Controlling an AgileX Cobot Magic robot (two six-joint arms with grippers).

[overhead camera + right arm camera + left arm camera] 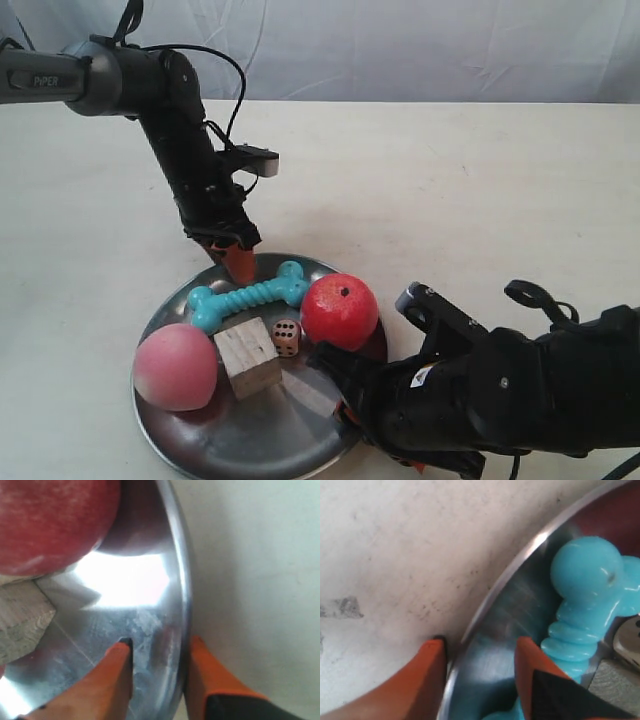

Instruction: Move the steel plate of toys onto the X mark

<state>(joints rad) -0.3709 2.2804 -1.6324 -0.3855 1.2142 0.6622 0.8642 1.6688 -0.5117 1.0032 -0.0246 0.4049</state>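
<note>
Pale cream counter [480, 180] carries the steel plate [250, 435], low in the exterior view, with every toy on it: teal bone [248, 295] at the far side, red ball [340, 310] just beside it, pink ball [175, 367] next to the wooden cube [248, 357], small die [286, 337] between cube and red ball. Left end effector [480, 645] straddles the far rim by the bone, one finger over the counter, one inside the plate, released with clear gaps. Right end effector [159, 644] straddles the near rim by the red ball, outer finger against the metal, inner one just short, not clenched
</note>
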